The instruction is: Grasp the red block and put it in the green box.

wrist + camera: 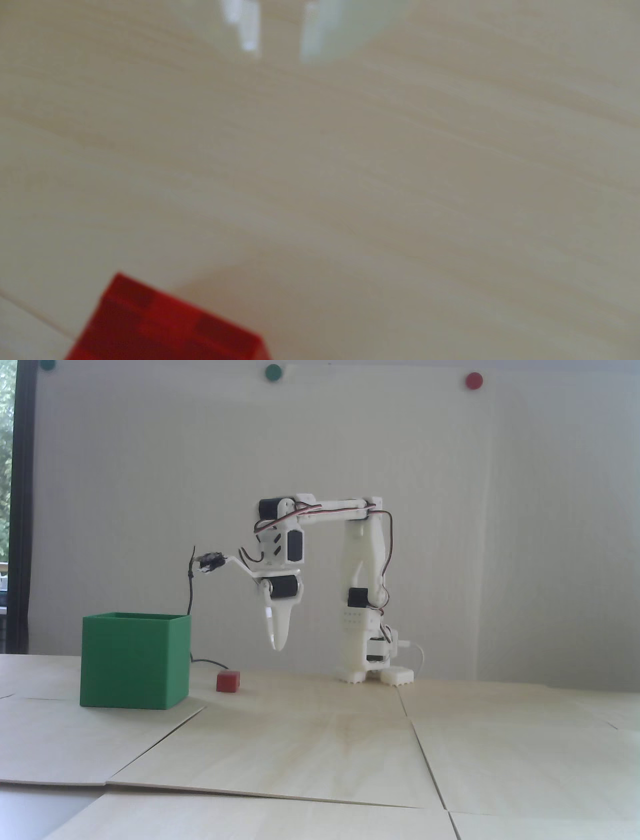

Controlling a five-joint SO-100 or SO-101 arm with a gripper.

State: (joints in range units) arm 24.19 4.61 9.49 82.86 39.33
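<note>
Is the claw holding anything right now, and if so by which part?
Nothing is held. The claw hangs above the table, apart from the red block, which rests on the wood.

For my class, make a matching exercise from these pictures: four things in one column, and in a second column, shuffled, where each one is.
Things
1. red block
2. green box
3. gripper
4. red dot

Places (fixed view)
A. up on the wall, top right
B. hanging in the air above the table, tips pointing down
C. on the table at the left, open top
D. on the table just right of the box, apart from it

Pairs: 1-D, 2-C, 3-B, 4-A
</note>
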